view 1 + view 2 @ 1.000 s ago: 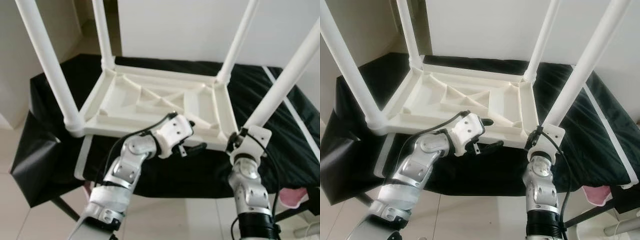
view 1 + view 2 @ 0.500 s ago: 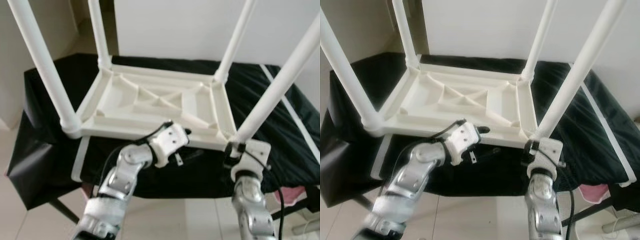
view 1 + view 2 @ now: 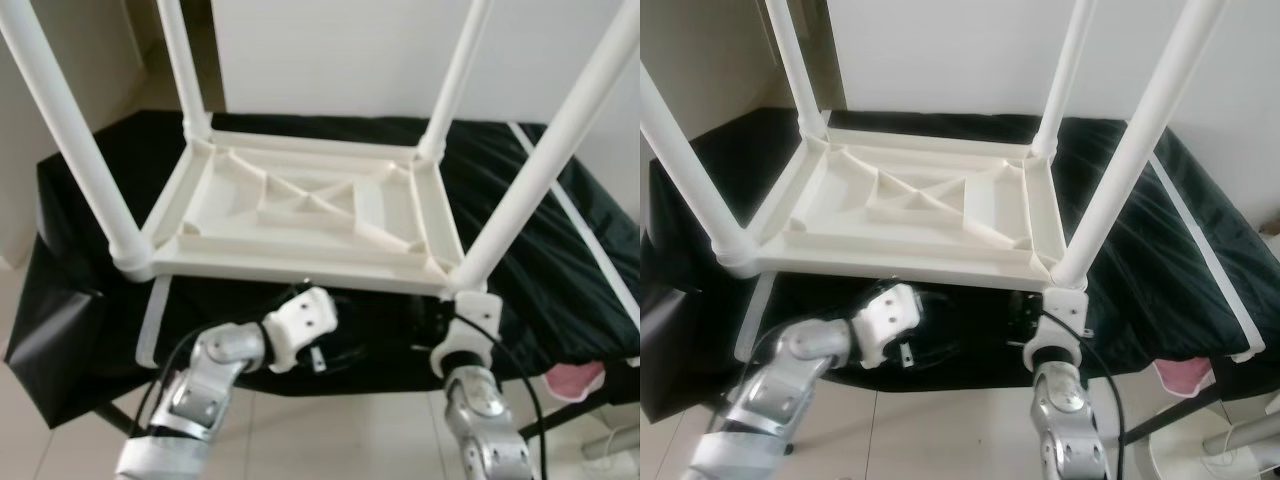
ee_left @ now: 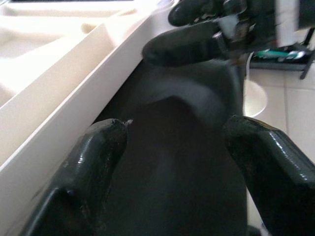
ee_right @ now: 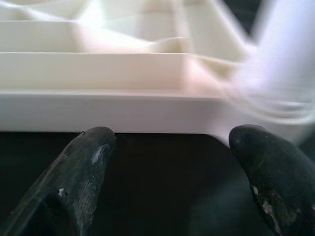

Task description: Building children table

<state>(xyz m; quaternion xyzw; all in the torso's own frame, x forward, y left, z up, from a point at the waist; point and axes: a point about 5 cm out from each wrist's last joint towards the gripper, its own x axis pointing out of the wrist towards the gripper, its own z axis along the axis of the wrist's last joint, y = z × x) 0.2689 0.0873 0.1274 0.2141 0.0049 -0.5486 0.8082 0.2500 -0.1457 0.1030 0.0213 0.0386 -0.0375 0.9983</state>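
The white children's table [image 3: 310,262] lies upside down on a black-covered surface, its four legs pointing up. The near right leg [image 3: 545,160] rises just above my right wrist. My left gripper [image 4: 177,147] is open, low in front of the table's front rim [image 4: 74,93], with black cloth between its fingers. My right gripper [image 5: 172,142] is also open and empty, just short of the front rim [image 5: 98,108] near that leg's corner. In the left wrist view, the right gripper's black fingers [image 4: 197,34] show farther along the rim.
The black cloth [image 3: 560,250] hangs over the front edge down toward a pale tiled floor [image 3: 340,440]. A white strip [image 3: 150,320] lies under the table's left side, another [image 3: 590,240] on the right. Something pink [image 3: 580,375] sits low at the right. A white wall stands behind.
Both grippers have dropped back from the front rim and the near right leg's base to below the rim. The left finger no longer lies over the rim. The camera has shifted slightly.
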